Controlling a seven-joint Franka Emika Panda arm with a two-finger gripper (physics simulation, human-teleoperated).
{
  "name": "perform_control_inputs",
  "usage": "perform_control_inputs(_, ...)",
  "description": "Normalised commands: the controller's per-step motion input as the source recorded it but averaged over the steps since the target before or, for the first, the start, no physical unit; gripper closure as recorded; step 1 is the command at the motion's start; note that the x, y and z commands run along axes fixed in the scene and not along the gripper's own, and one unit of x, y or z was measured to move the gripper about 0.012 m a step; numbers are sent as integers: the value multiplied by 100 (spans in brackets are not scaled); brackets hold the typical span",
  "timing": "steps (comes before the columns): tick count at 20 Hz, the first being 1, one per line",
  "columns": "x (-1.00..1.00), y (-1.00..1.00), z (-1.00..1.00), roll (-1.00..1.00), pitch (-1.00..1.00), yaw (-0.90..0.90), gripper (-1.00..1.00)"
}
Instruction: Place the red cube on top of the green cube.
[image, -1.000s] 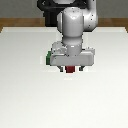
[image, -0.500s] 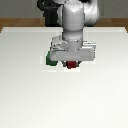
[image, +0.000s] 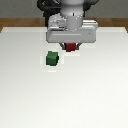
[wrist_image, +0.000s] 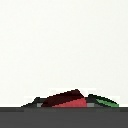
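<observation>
The small dark-red cube (image: 73, 48) hangs between the fingers of my gripper (image: 72, 46), lifted off the white table. The gripper is shut on it. The dark-green cube (image: 51, 59) sits on the table, below the gripper and toward the exterior view's left, apart from the red cube. In the wrist view the red cube (wrist_image: 64, 99) fills the space between the dark fingers, and a sliver of the green cube (wrist_image: 106, 102) shows beside it. The gripper's hand hides most of the fingers in the exterior view.
The white table (image: 90, 95) spreads around both cubes. The arm's base (image: 55, 10) stands at the table's far edge, with a brown floor strip behind it.
The gripper has risen off the table with the red cube in it. The green cube, earlier half hidden beside the hand, now shows in full and has stayed put.
</observation>
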Motion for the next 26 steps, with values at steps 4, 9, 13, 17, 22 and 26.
perform_control_inputs(4,0,-100,0,0,0,0,100)
perform_control_inputs(9,-20,-80,0,0,0,0,100)
perform_control_inputs(13,-50,0,0,0,0,0,100)
perform_control_inputs(17,0,25,0,0,0,0,100)
perform_control_inputs(22,0,20,-20,0,0,0,100)
perform_control_inputs(26,0,0,-75,0,0,0,100)
